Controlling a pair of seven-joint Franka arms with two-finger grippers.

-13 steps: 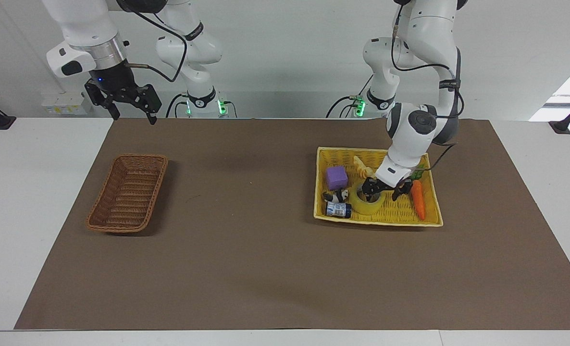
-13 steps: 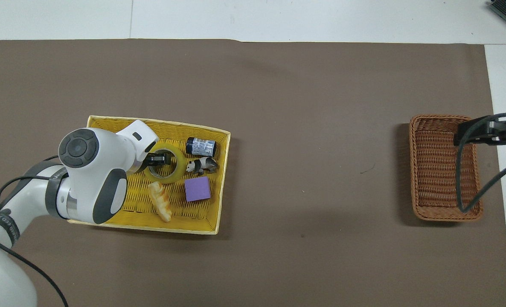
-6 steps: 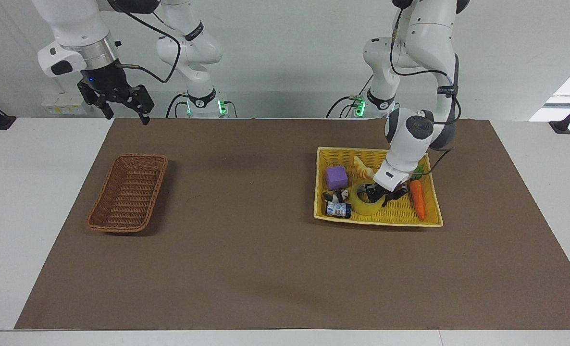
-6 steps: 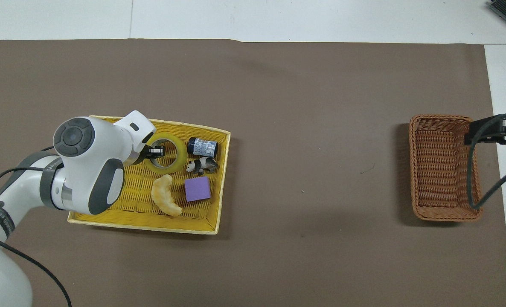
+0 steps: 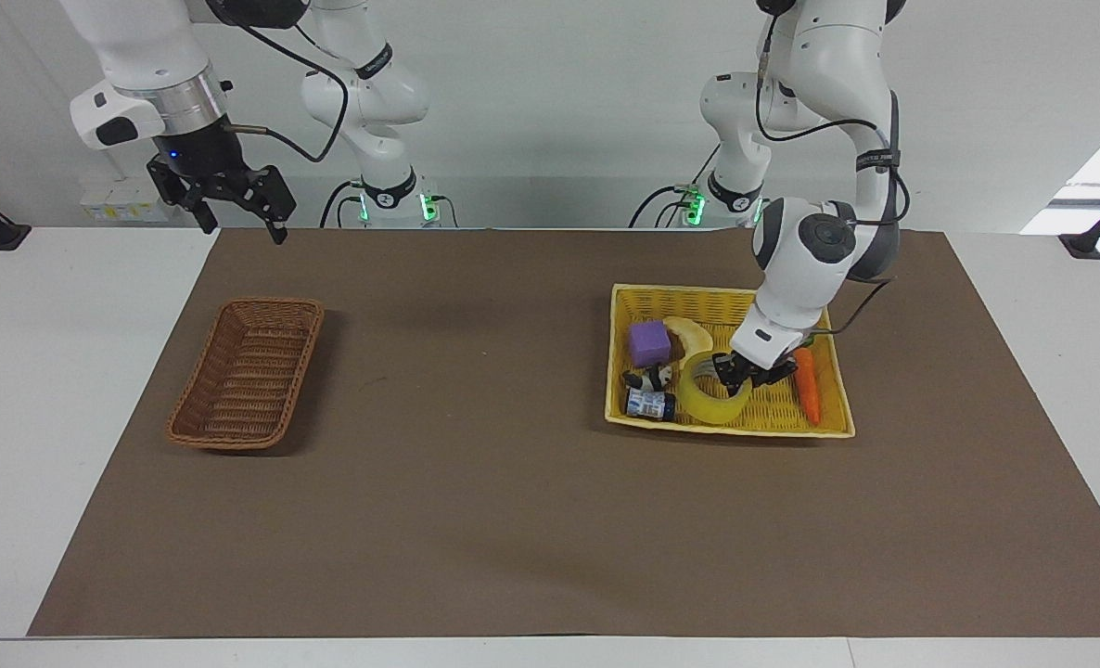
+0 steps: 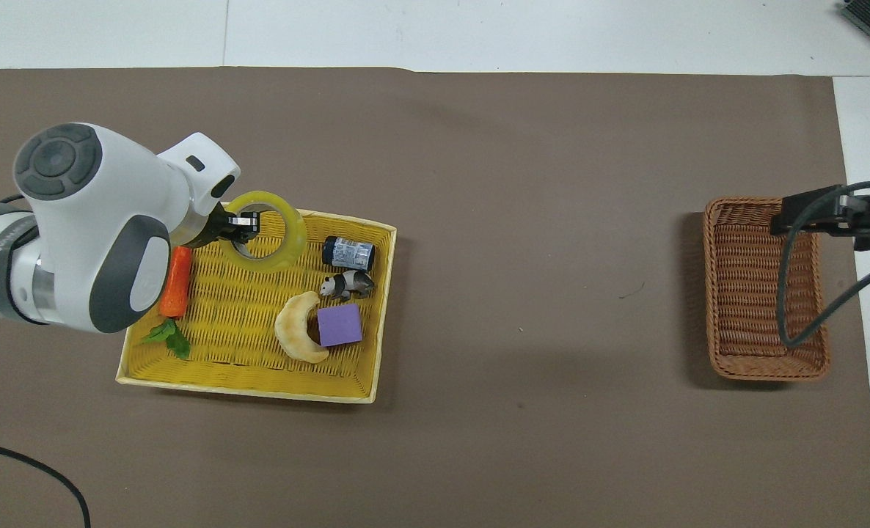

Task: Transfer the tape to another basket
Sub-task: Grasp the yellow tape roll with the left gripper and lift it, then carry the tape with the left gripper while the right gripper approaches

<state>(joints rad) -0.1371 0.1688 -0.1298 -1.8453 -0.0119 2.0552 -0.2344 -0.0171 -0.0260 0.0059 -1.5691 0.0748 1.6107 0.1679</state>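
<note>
The tape (image 5: 709, 405) is a yellow-green ring, held tilted low over the yellow basket (image 5: 726, 426). My left gripper (image 5: 745, 374) is shut on the tape's wall, one finger inside the ring. In the overhead view the tape (image 6: 290, 236) hangs from the left gripper (image 6: 240, 224) over the yellow basket's (image 6: 259, 389) rim farthest from the robots. The brown wicker basket (image 5: 249, 371) stands empty toward the right arm's end; it also shows in the overhead view (image 6: 763, 286). My right gripper (image 5: 242, 225) is open, raised high beside the wicker basket, and shows in the overhead view (image 6: 838, 216).
The yellow basket also holds a purple cube (image 6: 340, 325), a croissant (image 6: 299, 337), a carrot (image 6: 174, 282), a panda figure (image 6: 347, 283) and a small dark bottle (image 6: 347, 252). A brown mat (image 5: 476, 501) covers the table between the two baskets.
My left gripper closed on the tape and raised and tilted it, moving away from the robots. The croissant shifted and the carrot came into the overhead view. The right gripper stayed at about the same height.
</note>
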